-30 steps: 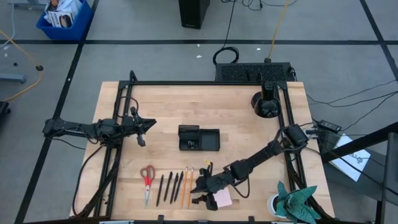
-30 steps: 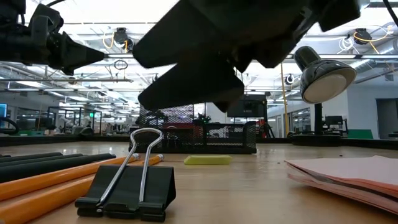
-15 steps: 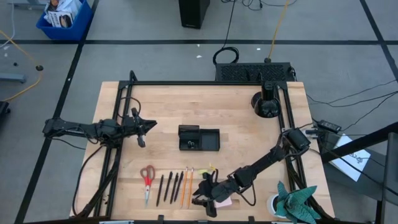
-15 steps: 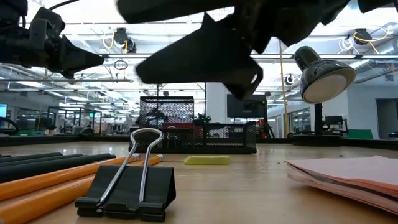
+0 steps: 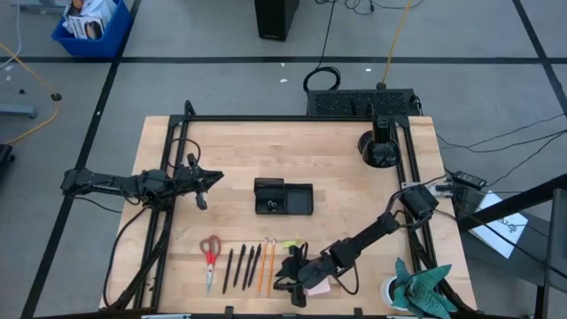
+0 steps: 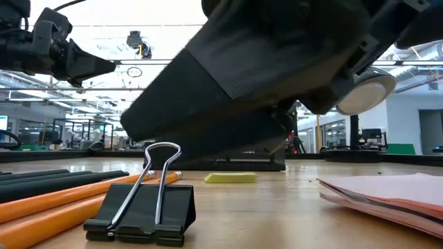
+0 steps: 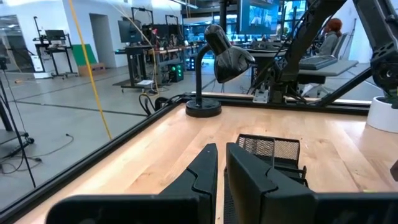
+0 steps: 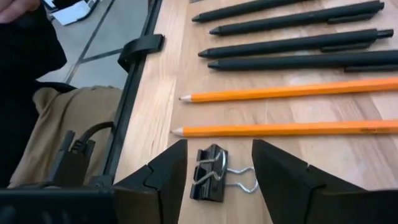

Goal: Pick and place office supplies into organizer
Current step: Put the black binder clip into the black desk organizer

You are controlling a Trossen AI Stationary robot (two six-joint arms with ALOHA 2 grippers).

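Right gripper point(image 8: 217, 171) poised over a binder clip point(image 8: 211, 173) at the bottom centre of the table point(image 5: 345, 177).

Its fingers are spread, one on each side of the black clip, not yet touching it; orange pencils point(image 8: 280, 109) and dark pens point(image 8: 292, 37) lie just beyond. The organizer point(image 5: 283, 197) sits mid-table, well apart. Red-handled scissors point(image 5: 210, 257) lie at lower left. The left gripper point(image 5: 204, 182) waits at left of frame, fingers nearly closed on nothing.

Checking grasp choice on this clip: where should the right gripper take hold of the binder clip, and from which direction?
Grip the binder clip by its black body, coming from above. It lies flat beside the orange pencils with one wire handle standing up, and the open right gripper already has a finger on each side.
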